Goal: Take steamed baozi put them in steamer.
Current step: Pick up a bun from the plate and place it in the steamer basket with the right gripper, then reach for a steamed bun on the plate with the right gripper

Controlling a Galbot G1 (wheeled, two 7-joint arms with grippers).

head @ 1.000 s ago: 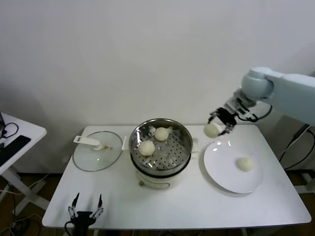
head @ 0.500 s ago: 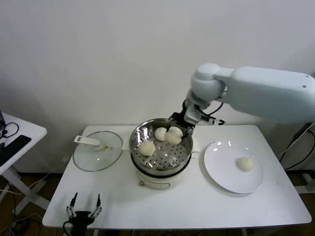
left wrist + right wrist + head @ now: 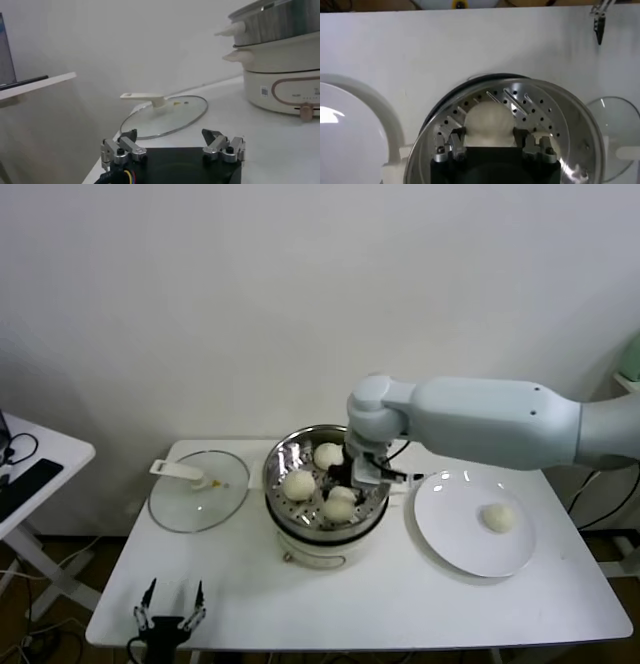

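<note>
The right arm reaches left across the table, its right gripper [image 3: 489,142] down inside the steamer [image 3: 326,480], clasping a bun [image 3: 489,122] — three buns there, a fourth [image 3: 497,518] on the plate [image 3: 445,539]. The left gripper [image 3: 172,146] hangs spread at the near-left edge.

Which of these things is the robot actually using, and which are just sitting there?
In use: round creamy-white dough buns, shiny stainless-steel steamer basket, flat white plate with one bun left, right gripper holding a bun inside the basket.
Lying about: glass lid with white handle, left gripper, parked.
</note>
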